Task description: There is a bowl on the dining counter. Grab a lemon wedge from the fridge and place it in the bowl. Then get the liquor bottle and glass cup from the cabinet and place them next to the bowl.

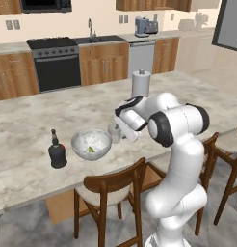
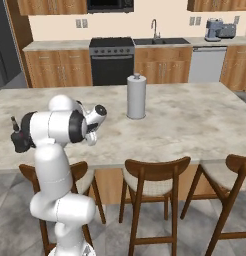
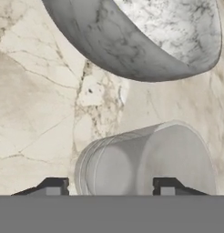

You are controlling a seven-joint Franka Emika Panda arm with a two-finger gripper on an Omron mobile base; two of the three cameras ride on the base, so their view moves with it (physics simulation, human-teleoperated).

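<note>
The white arm rises from the base, bends at a dark elbow joint and reaches forward and down over the near edge of the dining counter. In the hand view, the gripper (image 3: 107,186) points at the counter, fingertips (image 3: 52,185) parted wide.

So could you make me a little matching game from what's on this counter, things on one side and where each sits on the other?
Things:
1. liquor bottle
2. lemon wedge
3. glass cup
4. paper towel roll

Places:
A. inside the bowl
B. between the gripper fingertips
C. upright, mid-counter
D. left of the bowl in the left base view

Pairs: 1-D, 2-A, 3-B, 4-C
</note>
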